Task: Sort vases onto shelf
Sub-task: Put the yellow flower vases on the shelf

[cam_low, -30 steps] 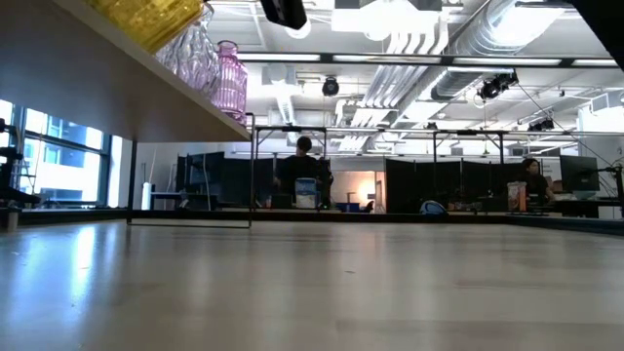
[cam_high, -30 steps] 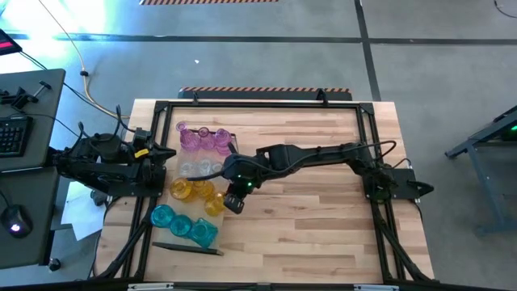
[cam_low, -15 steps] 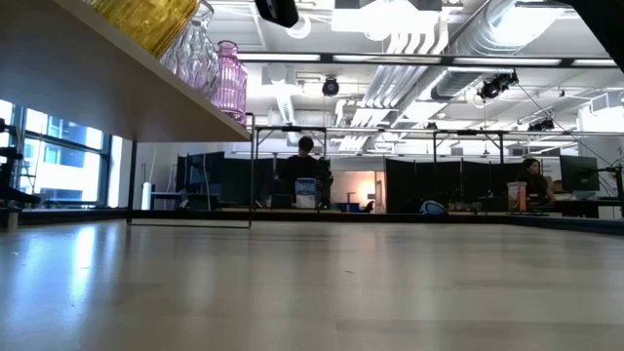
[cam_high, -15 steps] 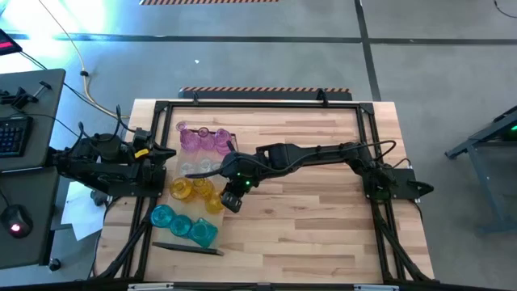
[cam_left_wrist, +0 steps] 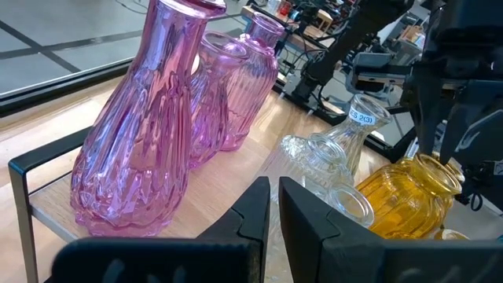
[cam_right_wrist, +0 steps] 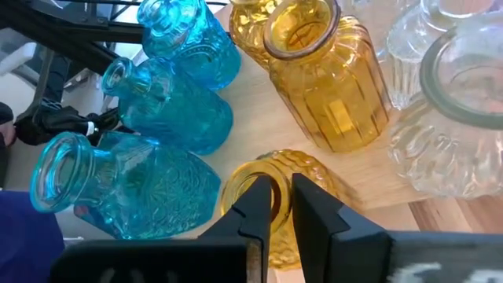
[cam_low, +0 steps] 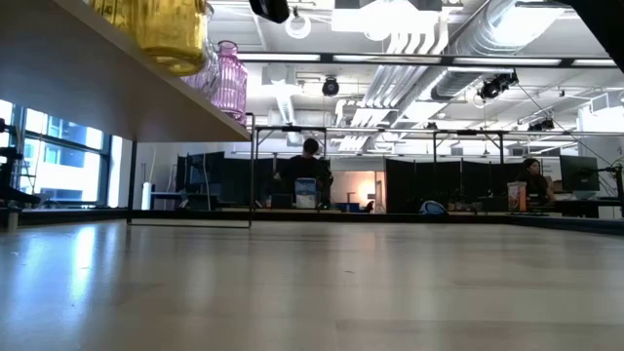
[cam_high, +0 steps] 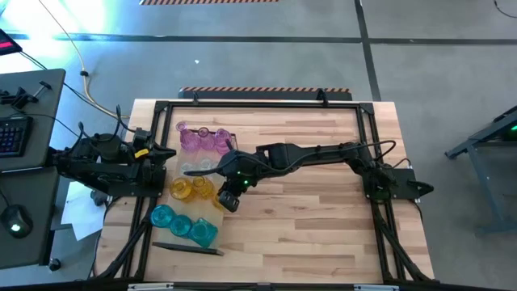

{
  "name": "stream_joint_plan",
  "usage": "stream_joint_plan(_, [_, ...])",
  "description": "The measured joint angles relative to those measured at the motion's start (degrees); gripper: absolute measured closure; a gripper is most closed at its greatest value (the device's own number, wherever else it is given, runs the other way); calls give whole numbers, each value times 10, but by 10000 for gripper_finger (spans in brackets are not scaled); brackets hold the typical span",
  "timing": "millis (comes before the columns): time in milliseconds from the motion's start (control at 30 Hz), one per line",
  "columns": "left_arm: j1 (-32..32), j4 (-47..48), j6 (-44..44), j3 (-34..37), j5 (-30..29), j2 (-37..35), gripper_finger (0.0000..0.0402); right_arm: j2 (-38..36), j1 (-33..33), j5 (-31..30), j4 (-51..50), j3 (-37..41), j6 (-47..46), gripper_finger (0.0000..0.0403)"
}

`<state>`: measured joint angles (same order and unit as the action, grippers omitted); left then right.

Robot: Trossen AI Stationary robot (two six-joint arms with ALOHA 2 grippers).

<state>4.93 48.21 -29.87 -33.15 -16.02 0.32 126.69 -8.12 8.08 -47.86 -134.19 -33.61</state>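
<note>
The shelf point(cam_left_wrist: 228, 177) lies along the table's left side. On it stand pink vases point(cam_high: 202, 139) at the far end, then clear ones point(cam_high: 198, 166), yellow ones point(cam_high: 190, 188) and teal ones point(cam_high: 182, 224) at the near end. My right gripper point(cam_right_wrist: 281, 206) reaches over the shelf's right edge beside the yellow group. It is shut on a knobbly yellow vase point(cam_right_wrist: 306, 177), which also shows in the low view point(cam_low: 171, 34). My left gripper point(cam_left_wrist: 275, 216) is shut and waits over the table's left side, facing the pink vases point(cam_left_wrist: 149, 134). My right gripper has the yellow vase by the rim of its mouth point(cam_right_wrist: 236, 182). The rim wall sits between the two fingers, one finger apparently in the mouth and one outside. The fingers slant down from the table's right side. The vase stands upright; whether its base rests on the shelf, I cannot tell.
A ribbed yellow vase point(cam_right_wrist: 326, 79) and a clear vase point(cam_right_wrist: 452, 118) stand close beyond the held one, with teal vases point(cam_right_wrist: 177, 118) on its near side. A dark rail point(cam_high: 187, 248) lies at the shelf's near end. The tabletop point(cam_high: 323, 218) to the right is bare wood.
My right gripper has tipped a little and crept toward the table's left edge. In the low view the yellow vase has come lower and nearer the shelf's edge, and its base shows there now.
</note>
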Motion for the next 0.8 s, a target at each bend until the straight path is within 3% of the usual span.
stream_joint_plan(800, [0, 0, 0, 0, 0, 0, 380, 0, 2, -7, 46, 0, -3, 375])
